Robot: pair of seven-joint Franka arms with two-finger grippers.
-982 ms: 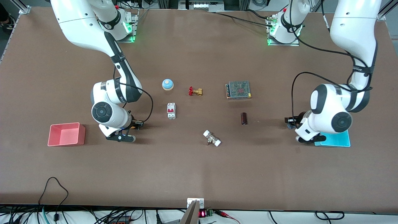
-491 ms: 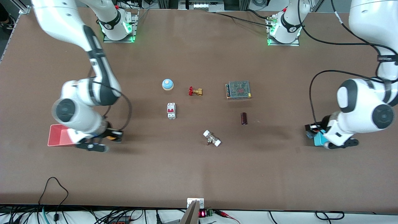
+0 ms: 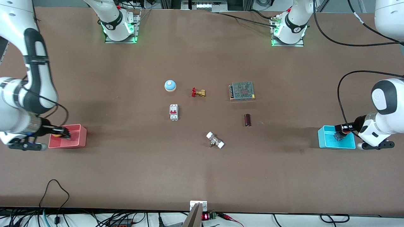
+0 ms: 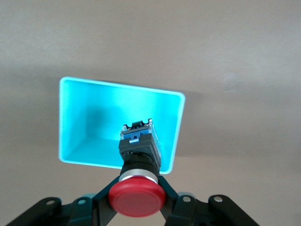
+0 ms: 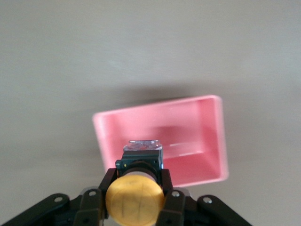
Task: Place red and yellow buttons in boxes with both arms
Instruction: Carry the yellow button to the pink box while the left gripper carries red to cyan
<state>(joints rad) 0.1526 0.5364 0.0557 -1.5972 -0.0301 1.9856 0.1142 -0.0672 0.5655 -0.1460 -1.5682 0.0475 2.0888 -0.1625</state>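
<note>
Two small push buttons, both aloft and both over their boxes; red button point(image 4: 137, 186) pinched in the left gripper point(image 4: 137, 200) just under its cap, dark body pointing down over the cyan box point(image 3: 326, 140) at the left arm's end of the surface point(image 3: 202, 170); yellow button point(image 5: 135, 190) clamped likewise in the right gripper point(image 5: 135, 200), poised over the pink-red box point(image 3: 80, 137) at the right arm's end; each gripper closed to about the width of the button's neck, nothing else in hand

Judged by looks: light, rigid plastic-and-metal parts, no give under the fingers; smooth round cap probably slippery, hence the neck below the cap, with the cap's rim as a stop, likely the safest hold; top-heavy cap and squared body likely to tumble on landing, so a low release inside the walls seems wise; terminals on the underside of the body possibly delicate, better not dropped from height

Untouched in the middle of the surface: blue dome bell point(image 3: 170, 85), brass valve point(image 3: 198, 92), breaker point(image 3: 173, 112), power supply point(image 3: 242, 91), dark cylinder point(image 3: 248, 120), white fitting point(image 3: 215, 140)
</note>
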